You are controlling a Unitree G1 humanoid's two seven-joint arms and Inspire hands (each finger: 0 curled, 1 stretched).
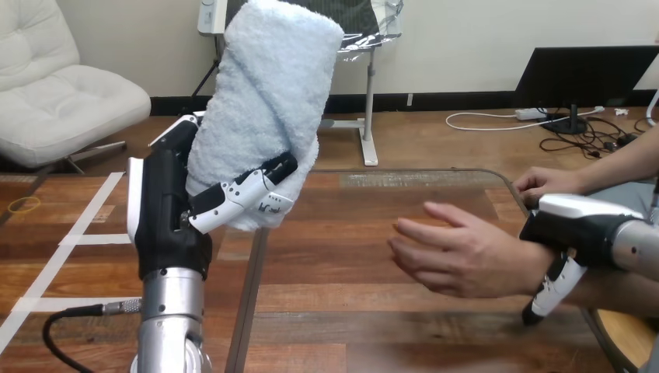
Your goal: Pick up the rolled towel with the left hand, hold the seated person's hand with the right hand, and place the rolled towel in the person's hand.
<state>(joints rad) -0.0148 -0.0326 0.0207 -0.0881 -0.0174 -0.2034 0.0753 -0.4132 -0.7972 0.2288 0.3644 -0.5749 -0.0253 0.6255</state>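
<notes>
My left hand (pixel 167 206) is raised well above the table at the view's left, its fingers and thumb curled round a pale blue rolled towel (pixel 268 101) that stands nearly upright. At the right, the person's hand (pixel 458 252) reaches over the table, palm turned away from me and fingers spread toward the towel. My right hand (pixel 579 229) sits on the person's wrist, fingers curled round it from above, one fingertip showing below the wrist. A gap of bare table separates the towel from the person's open hand.
The person's other hand (pixel 548 184) rests at the table's right edge behind my right hand. The wooden table (pixel 342 311) has a rounded far-right corner; white tape strips mark its left part.
</notes>
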